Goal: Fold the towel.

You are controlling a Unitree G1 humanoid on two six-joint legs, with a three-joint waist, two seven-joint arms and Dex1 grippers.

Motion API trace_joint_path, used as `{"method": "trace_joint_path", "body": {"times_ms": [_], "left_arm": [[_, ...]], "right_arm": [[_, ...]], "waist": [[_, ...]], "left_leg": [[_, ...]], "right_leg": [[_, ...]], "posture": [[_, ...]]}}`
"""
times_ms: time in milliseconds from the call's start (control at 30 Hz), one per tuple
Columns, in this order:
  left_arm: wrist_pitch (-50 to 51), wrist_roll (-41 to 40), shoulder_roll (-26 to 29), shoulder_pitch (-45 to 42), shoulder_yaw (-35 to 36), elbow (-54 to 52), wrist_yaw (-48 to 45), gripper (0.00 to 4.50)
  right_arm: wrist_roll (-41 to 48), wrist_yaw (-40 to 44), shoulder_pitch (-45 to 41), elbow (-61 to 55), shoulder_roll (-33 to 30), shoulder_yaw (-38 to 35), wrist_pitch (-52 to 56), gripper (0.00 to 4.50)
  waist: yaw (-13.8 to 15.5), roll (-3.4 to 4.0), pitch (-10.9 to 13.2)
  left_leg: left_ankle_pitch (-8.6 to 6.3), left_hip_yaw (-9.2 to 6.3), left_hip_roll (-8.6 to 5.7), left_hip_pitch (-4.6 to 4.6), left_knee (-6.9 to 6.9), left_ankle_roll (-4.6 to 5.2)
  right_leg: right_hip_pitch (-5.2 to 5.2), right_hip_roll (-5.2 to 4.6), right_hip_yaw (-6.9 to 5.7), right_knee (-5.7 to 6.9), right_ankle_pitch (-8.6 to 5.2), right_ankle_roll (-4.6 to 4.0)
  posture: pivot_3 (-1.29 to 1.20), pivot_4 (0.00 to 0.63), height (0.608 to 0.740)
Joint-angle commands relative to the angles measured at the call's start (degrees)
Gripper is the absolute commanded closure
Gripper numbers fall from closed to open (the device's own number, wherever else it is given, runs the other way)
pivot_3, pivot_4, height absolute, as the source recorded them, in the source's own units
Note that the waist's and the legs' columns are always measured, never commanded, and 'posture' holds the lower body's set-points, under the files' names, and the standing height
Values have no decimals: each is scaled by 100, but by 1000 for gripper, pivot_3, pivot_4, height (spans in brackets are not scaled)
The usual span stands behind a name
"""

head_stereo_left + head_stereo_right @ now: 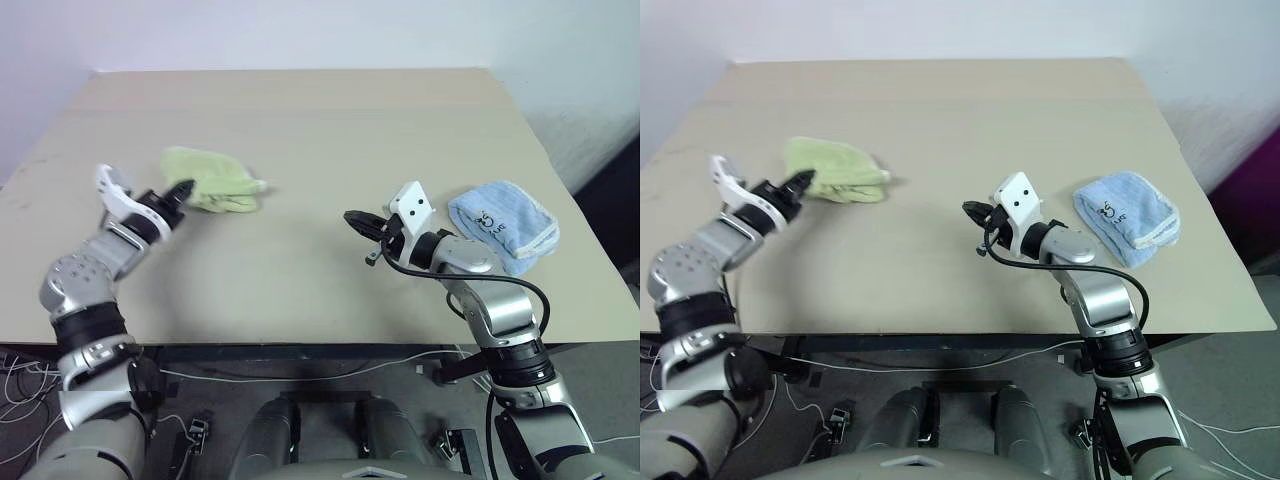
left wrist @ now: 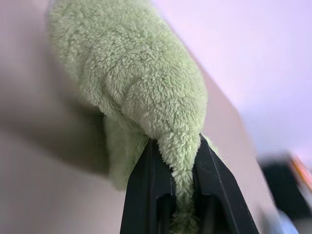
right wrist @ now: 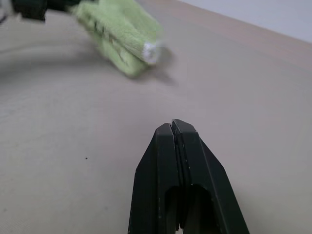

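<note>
Gripping the towel [image 1: 212,180], left tool [image 1: 183,190] clamps.

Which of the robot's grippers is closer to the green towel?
The left. The left gripper is shut on a fold of the green towel. The right gripper is shut and empty, off toward the table's middle, well apart from that towel.
</note>
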Motion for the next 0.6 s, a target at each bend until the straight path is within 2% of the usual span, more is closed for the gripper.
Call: {"method": "trace_joint_path", "body": {"times_ms": [33, 200, 300, 433, 600], "left_arm": [[-1181, 323, 667, -383, 425, 1123, -98, 4487], [-1862, 488, 1045, -191, 602, 2090, -251, 4487], [-1940, 390, 875, 302, 787, 1932, -187, 4487], [-1707, 86, 459, 1034, 1024, 1076, -41, 4487], [-1504, -419, 68, 1581, 1418, 234, 240, 2869]], "right_arm": [[94, 8, -142, -250, 24, -40, -45, 4500], [94, -31, -39, -356, 26, -48, -31, 4500], [77, -60, 25, -384, 10, -72, -25, 4500], [71, -65, 54, -382, -13, -78, -20, 4500], [67, -1, -15, -264, -21, -40, -53, 4500]], "waist": [[-14, 0, 0], [9, 0, 0], [18, -13, -2], [12, -19, 0], [4, -24, -2]], "left_leg": [[0, 0, 0, 0, -2, 0], [0, 2, 1, -1, -5, 0], [-1, 0, -2, -1, -2, 2], [-1, -2, -2, -3, -4, 2], [-1, -2, -1, -4, -5, 2]], "right_leg": [[-2, 0, 0, 0, 0, 0], [-5, -1, 1, 0, 0, 0], [0, -7, -1, 0, 0, 1], [-3, -21, -2, 4, 0, 0], [-5, -23, 0, 5, 0, 0]], "posture": [[0, 150, 740], [0, 150, 740], [0, 150, 740], [0, 150, 740], [0, 150, 740]]}}
